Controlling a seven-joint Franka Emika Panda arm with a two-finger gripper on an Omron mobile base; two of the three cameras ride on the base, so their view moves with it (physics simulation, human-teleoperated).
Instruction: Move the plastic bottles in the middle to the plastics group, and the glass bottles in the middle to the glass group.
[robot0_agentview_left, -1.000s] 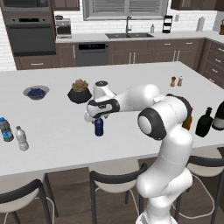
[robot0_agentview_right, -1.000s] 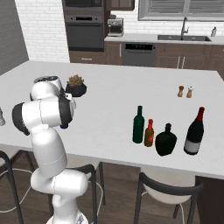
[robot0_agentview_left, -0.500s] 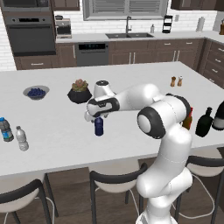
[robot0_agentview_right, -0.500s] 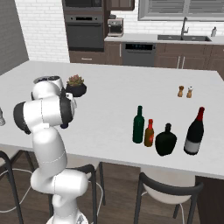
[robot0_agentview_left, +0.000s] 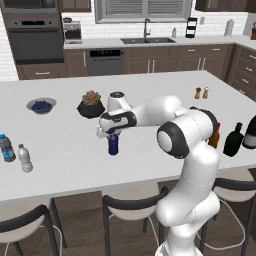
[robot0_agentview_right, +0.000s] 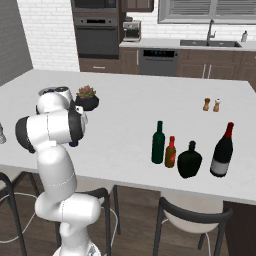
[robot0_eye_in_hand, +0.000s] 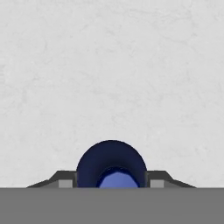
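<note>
The dark blue bottle (robot0_agentview_left: 113, 144) stands upright on the counter (robot0_agentview_left: 60, 165), a little left of centre in the left base view, its long axis vertical and running straight up into the gripper (robot0_agentview_left: 111, 133), which hangs directly over its cap. In the hand view the dark blue bottle (robot0_eye_in_hand: 111, 166) sits at the bottom centre, between the two fingertips (robot0_eye_in_hand: 65, 181), with the jaws set close on either side of its shoulder; whether they actually pinch it is hard to tell from this angle. The plastics group (robot0_agentview_left: 15, 154) waits near the left edge of the left base view, well apart from the bottle.
</note>
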